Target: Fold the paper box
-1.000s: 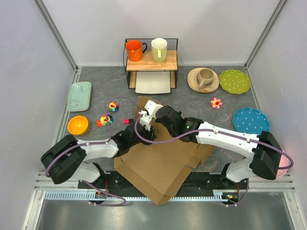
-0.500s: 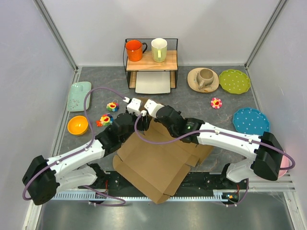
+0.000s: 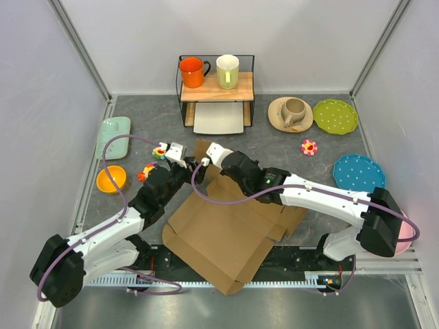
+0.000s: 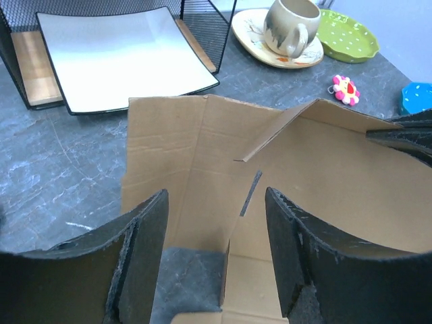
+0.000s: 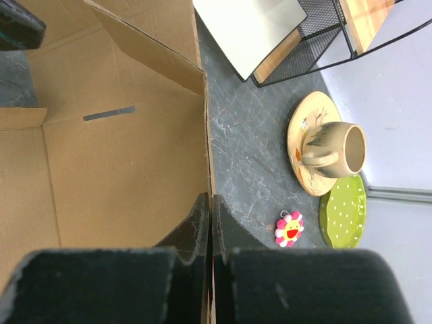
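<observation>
The paper box is brown cardboard lying mostly flat at the table's near middle, with its far side wall lifted. My right gripper is shut on the edge of that lifted wall; in the right wrist view the gripper pinches the cardboard between closed fingers. My left gripper is open and empty, just left of the box's far left corner. In the left wrist view the gripper hangs above the box's far flap, touching nothing.
A wire rack at the back holds an orange mug, a cream mug and a white tray. A cup on a saucer, green plate, blue plate, flower toys, mint tray and orange bowl surround the box.
My left gripper has drawn back from over the box towards the far left and now hangs open beside the corner. My right gripper has kept its hold on the raised wall.
</observation>
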`<state>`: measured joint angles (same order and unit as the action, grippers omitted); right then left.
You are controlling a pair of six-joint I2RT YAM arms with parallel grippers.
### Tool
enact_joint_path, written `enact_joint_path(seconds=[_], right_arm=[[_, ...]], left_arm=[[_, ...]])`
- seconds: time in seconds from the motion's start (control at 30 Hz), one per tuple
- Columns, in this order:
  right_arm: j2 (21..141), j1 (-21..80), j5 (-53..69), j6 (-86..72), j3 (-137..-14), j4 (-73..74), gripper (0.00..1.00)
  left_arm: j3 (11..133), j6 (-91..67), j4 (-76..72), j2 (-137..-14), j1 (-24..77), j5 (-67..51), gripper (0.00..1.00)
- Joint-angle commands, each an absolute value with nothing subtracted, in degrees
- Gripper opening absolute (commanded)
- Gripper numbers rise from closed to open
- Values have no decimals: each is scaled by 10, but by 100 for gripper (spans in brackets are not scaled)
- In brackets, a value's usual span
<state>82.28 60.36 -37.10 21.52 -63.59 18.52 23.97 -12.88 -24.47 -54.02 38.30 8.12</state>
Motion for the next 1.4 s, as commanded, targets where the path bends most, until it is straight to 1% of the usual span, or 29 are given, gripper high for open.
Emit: enact_joint_path(seconds=[0.0, 0.07, 0.33, 0.43, 0.47, 0.53, 0.57, 0.63, 0.67, 0.8, 0.93, 1.0, 1.03, 1.1, 1.13, 1.23, 1.3, 1.33, 1.37], right_arm=[[839, 604, -348, 182, -670, 197, 0], [843, 604, -343, 178, -676, 200, 0], [851, 603, -337, 171, -688, 212, 0], [855, 603, -339, 167, -693, 217, 0], [858, 603, -340, 167, -694, 219, 0], [860, 604, -341, 165, -695, 220, 0], [861, 603, -340, 165, -695, 220, 0], [867, 604, -343, 165, -696, 220, 0], [867, 603, -345, 166, -698, 220, 0], [875, 604, -351, 169, -703, 217, 0], [883, 603, -358, 172, -710, 211, 0], [883, 603, -364, 175, -708, 205, 0], [882, 604, -366, 178, -708, 203, 0], [880, 603, -375, 190, -707, 197, 0], [878, 603, -381, 194, -707, 195, 0], [868, 603, -393, 214, -708, 185, 0], [867, 602, -396, 223, -708, 182, 0], [866, 602, -396, 226, -710, 182, 0], [867, 602, -397, 225, -710, 182, 0]], left_arm=[[214, -82, -429, -577, 356, 4, 66], [223, -84, -439, -596, 347, -32, 66], [255, -95, -511, -680, 337, -77, 66], [267, -100, -514, -701, 337, -97, 60], [270, -103, -517, -714, 337, -111, 54], [270, -118, -520, -723, 337, -122, 46], [266, -125, -530, -730, 337, -122, 38], [262, -146, -540, -735, 337, -126, 31], [258, -151, -547, -737, 337, -133, 26], [253, -177, -548, -737, 337, -152, 20], [251, -203, -544, -738, 339, -191, 18], [250, -203, -522, -733, 340, -195, 20], [249, -194, -510, -713, 340, -179, 28], [239, -180, -476, -680, 338, -140, 38], [235, -157, -440, -639, 338, -95, 46], [218, -128, -375, -574, 319, -34, 59], [210, -122, -351, -520, 288, -27, 64], [207, -127, -325, -501, 280, -11, 72], [206, -131, -316, -479, 263, -3, 77]])
